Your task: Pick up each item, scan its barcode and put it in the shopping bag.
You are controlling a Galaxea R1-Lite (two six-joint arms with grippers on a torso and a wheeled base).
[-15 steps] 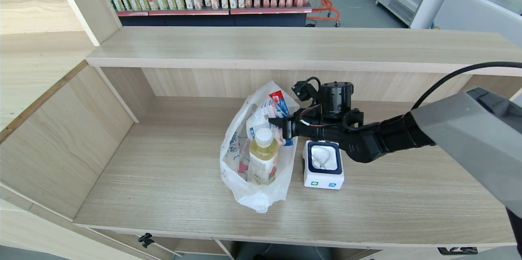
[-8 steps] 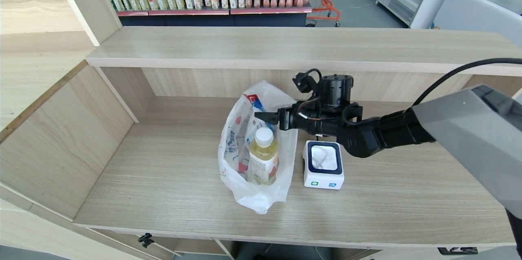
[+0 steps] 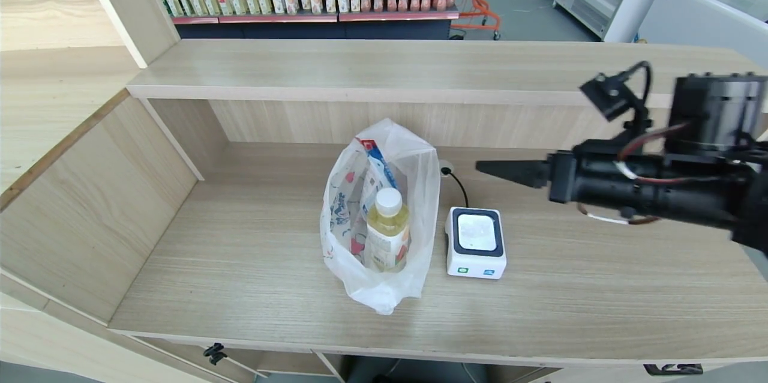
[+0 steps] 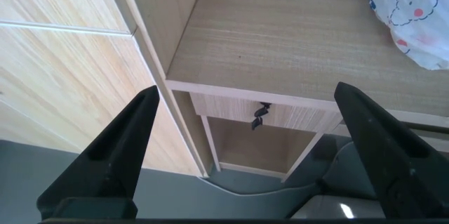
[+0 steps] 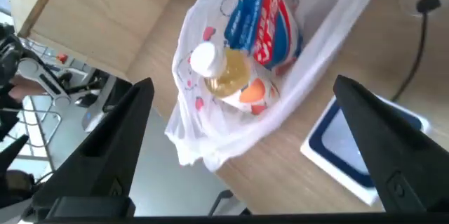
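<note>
The white plastic shopping bag point(image 3: 360, 269) stands open mid-counter. Inside it are a yellow drink bottle point(image 3: 387, 233) with a white cap and, behind that, a blue-and-red snack packet point(image 3: 373, 158). A white barcode scanner point(image 3: 476, 242) sits just right of the bag. My right gripper point(image 3: 501, 171) hovers open and empty above the counter, right of the scanner, pointing at the bag. From its wrist I see the bag point(image 5: 210, 133), bottle point(image 5: 221, 69), packet point(image 5: 263, 20) and scanner point(image 5: 358, 147) beyond the gripper point(image 5: 243, 83). My left gripper point(image 4: 247, 89) is open and empty off the counter's front left edge.
The scanner's black cable point(image 3: 459, 185) runs to the back wall. A raised ledge point(image 3: 420, 71) spans the back and a wooden side wall point(image 3: 90, 203) closes the left. Bare counter lies on both sides of the bag. A drawer key point(image 4: 259, 115) hangs under the front edge.
My right gripper let go of the snack packet, which dropped into the bag. It then pulled back to the right and upward, uncovering the scanner's cable.
</note>
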